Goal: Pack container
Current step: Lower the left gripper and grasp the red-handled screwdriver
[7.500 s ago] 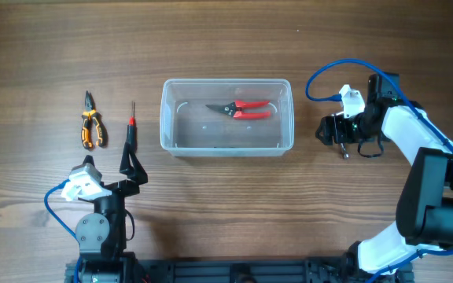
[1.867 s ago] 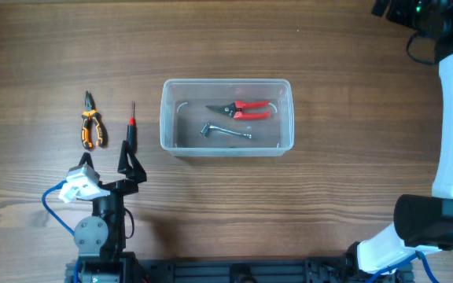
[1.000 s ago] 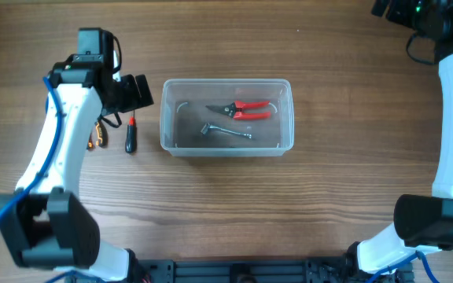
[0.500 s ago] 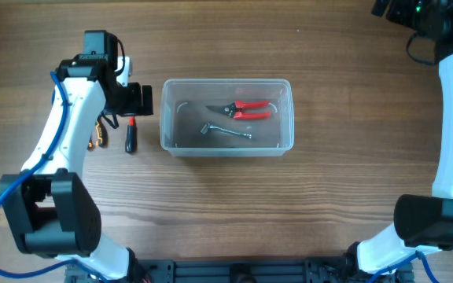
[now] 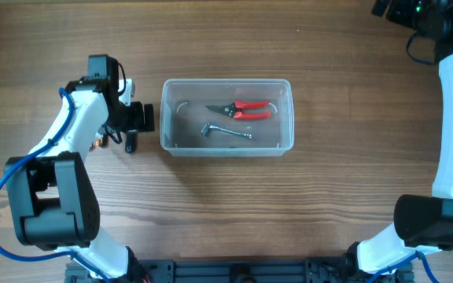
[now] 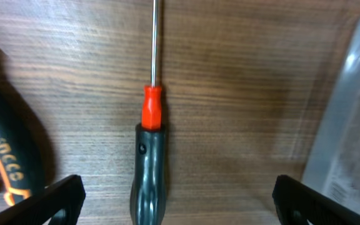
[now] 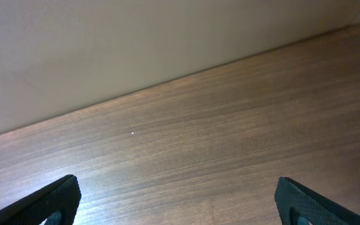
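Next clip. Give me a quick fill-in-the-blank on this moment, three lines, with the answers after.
The container holds ____ tools.
The open left hand has its fingers on either side of the handle of the ____.
The red-handled cutters lie ____ the container.
Answers: two; screwdriver; inside.

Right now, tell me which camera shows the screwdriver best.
The left wrist view: the screwdriver lies centred between the open jaws, with shaft, red collar and dark handle sharp. The overhead shows only its handle end poking out past the left gripper. The right wrist view shows table, no screwdriver.
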`<state>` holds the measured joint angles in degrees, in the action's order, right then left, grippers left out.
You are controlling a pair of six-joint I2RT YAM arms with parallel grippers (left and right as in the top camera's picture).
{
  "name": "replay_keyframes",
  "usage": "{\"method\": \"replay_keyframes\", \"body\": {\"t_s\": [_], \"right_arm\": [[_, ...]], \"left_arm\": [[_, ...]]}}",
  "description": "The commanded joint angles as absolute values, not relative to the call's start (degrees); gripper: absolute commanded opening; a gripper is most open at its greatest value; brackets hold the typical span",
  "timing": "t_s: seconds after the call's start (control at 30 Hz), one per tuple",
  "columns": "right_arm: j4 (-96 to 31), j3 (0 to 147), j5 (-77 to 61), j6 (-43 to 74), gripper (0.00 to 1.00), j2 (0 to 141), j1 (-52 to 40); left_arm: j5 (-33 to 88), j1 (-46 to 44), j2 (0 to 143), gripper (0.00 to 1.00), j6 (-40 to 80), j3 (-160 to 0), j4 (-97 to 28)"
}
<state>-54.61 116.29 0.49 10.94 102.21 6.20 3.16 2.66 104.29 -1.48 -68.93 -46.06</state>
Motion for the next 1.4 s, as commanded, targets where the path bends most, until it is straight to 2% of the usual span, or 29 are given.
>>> {"method": "replay_keyframes", "body": {"t_s": [0.0,0.43,0.53,0.6,0.73,0.83,1.0,1.07,1.37], "right_arm": [[-54.5,116.2,1.3,12.0,1.0,102.4,6.1],[-54.5,116.2,1.3,12.0,1.0,102.4,6.1],[-54.5,116.2,1.3,12.0,1.0,102.4,6.1],[-54.5,116.2,1.3,12.0,1.0,102.4,6.1],[-54.5,116.2,1.3,12.0,1.0,102.4,6.1],[-54.5,116.2,1.3,12.0,1.0,102.4,6.1],[-54.5,116.2,1.3,12.0,1.0,102.4,6.1],[-54.5,116.2,1.3,12.0,1.0,102.4,6.1],[-54.5,116.2,1.3,12.0,1.0,102.4,6.1]], "left_arm": [[4.6,3.0,104.8,0.99,-2.6,-66.5,-43.4],[3.6,3.2,111.5,0.98,-2.8,-65.6,-41.7],[3.6,3.4,111.5,0.9,-2.8,-65.6,-41.5],[3.6,3.4,111.5,0.78,-2.8,-65.6,-41.8],[3.6,3.4,111.5,0.61,-2.8,-65.6,-42.4],[3.0,3.4,111.5,0.54,-2.8,-65.6,-42.9],[0.7,3.4,111.5,0.47,-2.8,-65.6,-44.0],[0.6,3.4,111.5,0.41,-2.8,-65.6,-44.2],[0.5,3.4,111.5,0.35,-2.8,-65.7,-43.9]]}}
